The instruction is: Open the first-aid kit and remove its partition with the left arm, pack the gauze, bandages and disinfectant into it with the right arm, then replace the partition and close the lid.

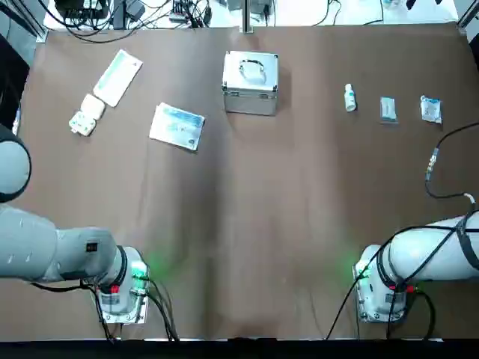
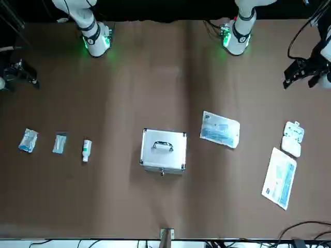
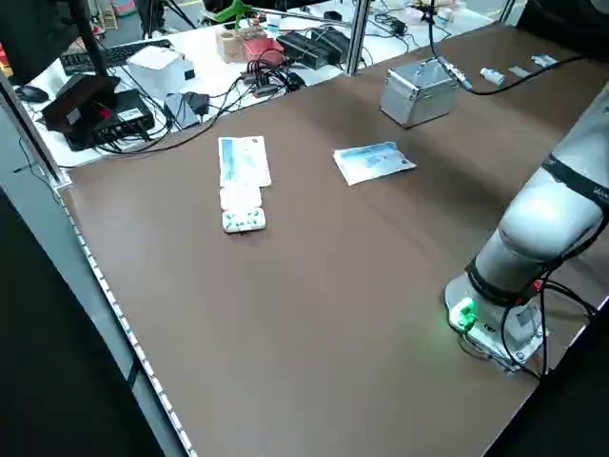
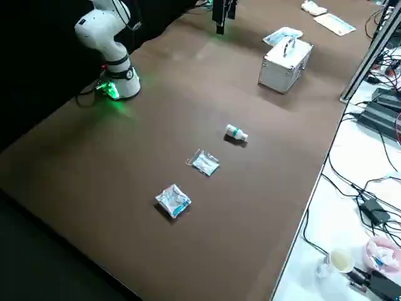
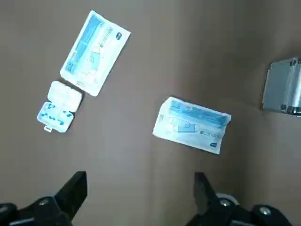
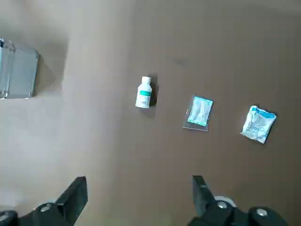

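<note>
Top view shows the first-aid kit [image 1: 251, 82], a small silvery metal case with its lid shut and a handle on top, standing toward the far middle of the brown surface [image 1: 247, 224]. No partition can be seen with the lid down. To the case's right lie 3 small things in a row, well apart from it: the disinfectant [image 1: 349, 97], a tiny white bottle lying on its side, then a small flat clear packet [image 1: 388, 109], then a crumpled blue-and-white packet [image 1: 431, 109] farthest out. To the case's left, a blue-and-white flat pack [image 1: 177, 126] lies nearest; farther left lie a long pale-blue-and-white flat pack [image 1: 118, 78] and, just beside its near end, a small white box [image 1: 87, 116] with its lid open.

Both arms stand far back from the case, with bases lit green. The left arm [image 1: 45, 247] reaches out past the surface's left edge; the left hand [image 5: 138, 197] hangs high over the packs on that side, fingers spread wide and holding nothing. The right arm [image 1: 430, 254] trails a loose black cable [image 1: 434, 161] with a silvery plug. The right hand [image 6: 136, 197] hangs high over the bottle and the 2 packets, fingers likewise spread and empty.
</note>
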Controlling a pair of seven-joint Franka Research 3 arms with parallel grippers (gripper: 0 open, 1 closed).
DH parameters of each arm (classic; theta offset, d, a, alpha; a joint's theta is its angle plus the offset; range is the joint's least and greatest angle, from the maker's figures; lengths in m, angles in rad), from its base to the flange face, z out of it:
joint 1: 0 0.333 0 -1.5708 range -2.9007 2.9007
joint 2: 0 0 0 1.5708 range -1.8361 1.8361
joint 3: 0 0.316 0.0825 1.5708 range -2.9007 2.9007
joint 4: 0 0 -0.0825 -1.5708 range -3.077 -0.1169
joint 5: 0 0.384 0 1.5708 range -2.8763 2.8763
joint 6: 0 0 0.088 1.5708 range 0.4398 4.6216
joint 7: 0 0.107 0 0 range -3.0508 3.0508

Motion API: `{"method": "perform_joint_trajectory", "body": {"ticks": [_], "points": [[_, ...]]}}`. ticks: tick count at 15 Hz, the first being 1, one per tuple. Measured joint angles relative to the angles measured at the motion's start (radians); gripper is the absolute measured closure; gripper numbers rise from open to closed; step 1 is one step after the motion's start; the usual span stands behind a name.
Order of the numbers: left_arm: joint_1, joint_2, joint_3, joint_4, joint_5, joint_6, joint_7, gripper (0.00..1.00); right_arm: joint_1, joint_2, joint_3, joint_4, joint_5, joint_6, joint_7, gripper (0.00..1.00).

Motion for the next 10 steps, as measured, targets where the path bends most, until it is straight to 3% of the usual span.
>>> {"method": "perform_joint_trajectory", "body": {"ticks": [10], "points": [[-0.005, 0.027, -0.005, -0.013, 0.0, -0.027, -0.003, 0.0, 0.004, 0.044, -0.002, -0.008, 0.004, 0.046, 0.0, 0.01]]}}
